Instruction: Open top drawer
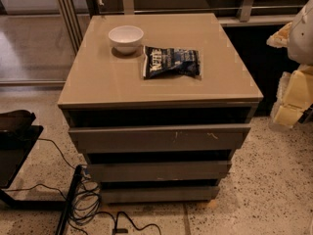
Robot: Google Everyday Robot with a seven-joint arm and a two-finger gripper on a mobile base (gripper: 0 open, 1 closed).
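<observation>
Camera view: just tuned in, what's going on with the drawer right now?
Nothing is being handled yet. The tool hangs at the right edge of the view, beside the cabinet and apart from the top drawer. None of the drawer's inside shows, so the opening looks not yet done. A bowl and a chip bag sit on the cabinet top.

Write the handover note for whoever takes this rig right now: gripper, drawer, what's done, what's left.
Gripper: at the right edge of the view, beside the cabinet, not touching it.
Top drawer: just under the cabinet top, none of its inside showing.
Done: no sign of opening yet.
Left: bring the gripper to the drawer front and pull it out.
On top: white bowl, chip bag.
</observation>
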